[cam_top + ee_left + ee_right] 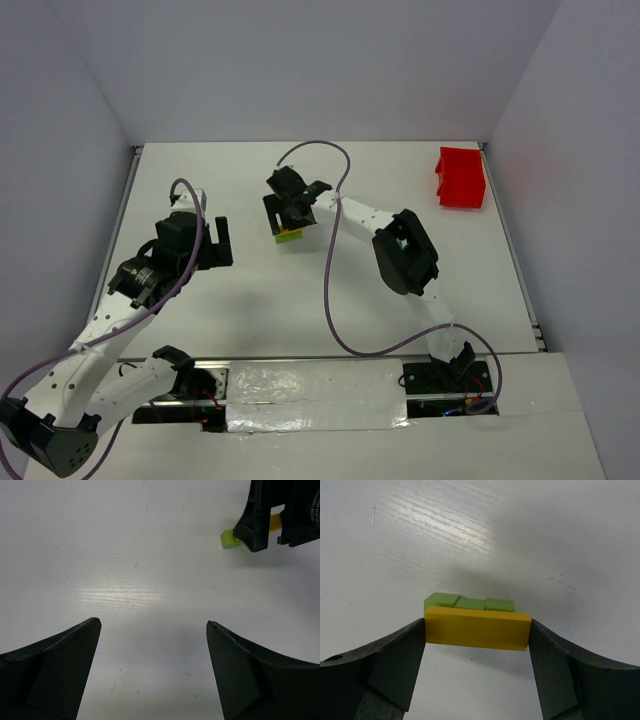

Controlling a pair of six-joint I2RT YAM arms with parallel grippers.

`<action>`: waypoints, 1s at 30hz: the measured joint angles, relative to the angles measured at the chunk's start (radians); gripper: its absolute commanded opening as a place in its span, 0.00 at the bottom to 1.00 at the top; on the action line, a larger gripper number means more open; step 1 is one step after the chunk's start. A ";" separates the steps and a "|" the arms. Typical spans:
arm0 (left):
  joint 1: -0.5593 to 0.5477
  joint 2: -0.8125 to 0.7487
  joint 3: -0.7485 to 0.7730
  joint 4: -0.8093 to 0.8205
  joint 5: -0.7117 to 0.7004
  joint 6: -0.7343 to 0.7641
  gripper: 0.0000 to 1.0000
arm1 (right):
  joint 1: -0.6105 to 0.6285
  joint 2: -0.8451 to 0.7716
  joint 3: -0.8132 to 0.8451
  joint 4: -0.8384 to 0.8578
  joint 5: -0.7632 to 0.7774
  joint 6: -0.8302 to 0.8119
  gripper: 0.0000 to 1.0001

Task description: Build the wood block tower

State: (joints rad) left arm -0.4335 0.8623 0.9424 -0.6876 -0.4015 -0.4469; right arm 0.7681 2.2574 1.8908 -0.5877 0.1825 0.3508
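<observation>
table [250, 300] white | red bin [461, 178] far-right corner | left gripper [153, 625] spread wide, empty, left of centre | right gripper [476, 628] clenched on yellow bar [476, 632] | wood block tower [290, 236] mid-table: bar over row of green blocks [470, 603], contact unclear

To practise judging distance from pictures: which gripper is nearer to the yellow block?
Right. The right gripper grips the yellow block by its ends, green blocks close behind it. The left gripper hangs open over the table, the block well off to its right.
</observation>
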 measured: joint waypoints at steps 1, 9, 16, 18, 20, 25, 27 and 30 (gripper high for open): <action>0.000 0.000 0.000 0.000 0.000 0.000 1.00 | 0.001 0.000 0.000 0.000 -0.002 0.000 0.76; 0.000 0.000 0.000 0.000 0.005 0.000 1.00 | 0.011 0.000 0.003 -0.001 -0.007 0.000 0.77; 0.000 0.000 0.000 0.000 0.006 0.000 1.00 | 0.016 0.000 0.009 -0.001 -0.008 0.000 0.79; 0.000 0.000 0.000 0.000 0.007 0.000 0.99 | 0.016 0.000 0.010 -0.001 -0.008 0.000 0.79; 0.000 0.000 0.000 0.000 0.007 0.000 1.00 | 0.016 0.000 0.010 -0.001 -0.008 0.000 0.80; 0.000 0.000 0.000 0.000 0.007 0.000 0.99 | 0.016 0.000 0.010 -0.001 -0.008 0.000 0.80; 0.000 0.000 0.000 0.000 0.007 0.000 0.99 | 0.016 0.000 0.010 -0.001 -0.010 0.000 0.81; 0.000 0.000 0.000 0.000 0.007 0.000 0.99 | 0.017 0.000 0.010 -0.001 -0.012 -0.001 0.82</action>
State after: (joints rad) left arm -0.4335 0.8623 0.9424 -0.6872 -0.3946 -0.4469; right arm 0.7849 2.2578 1.9003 -0.5884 0.1707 0.3500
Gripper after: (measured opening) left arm 0.995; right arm 0.839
